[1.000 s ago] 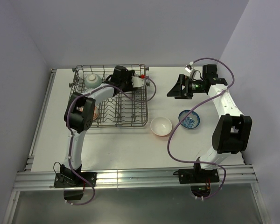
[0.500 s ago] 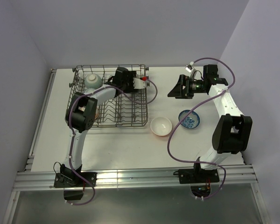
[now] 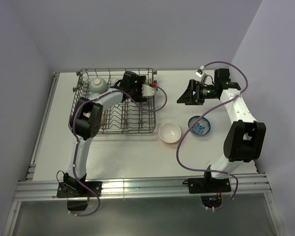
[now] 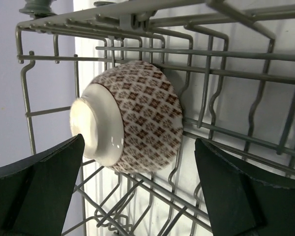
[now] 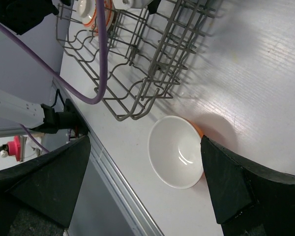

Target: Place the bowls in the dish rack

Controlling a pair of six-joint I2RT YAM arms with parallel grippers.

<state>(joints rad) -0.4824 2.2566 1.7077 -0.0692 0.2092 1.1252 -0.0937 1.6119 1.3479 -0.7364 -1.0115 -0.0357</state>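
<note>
A red-brown patterned bowl (image 4: 137,118) lies on its side among the tines of the grey wire dish rack (image 4: 226,73). My left gripper (image 4: 138,147) is open around it, with a gap on each side. From above, the left gripper (image 3: 145,91) is at the back right of the dish rack (image 3: 115,129). A pale green bowl (image 3: 98,85) sits in the rack's back left corner. A white bowl with an orange outside (image 5: 177,150) stands on the table below my open right gripper (image 5: 145,142). The blue-white patterned bowl (image 3: 199,126) stands to its right.
Another bowl with an orange rim (image 5: 91,12) rests in the rack under the left arm. A purple cable (image 5: 101,54) hangs over the rack. The white bowl (image 3: 169,133) is close to the rack's front right corner. Walls close off the table on the left and at the back.
My left gripper has opened and let go of the patterned bowl, which now rests in the rack; that gripper also shifted a little right. The right arm has not moved.
</note>
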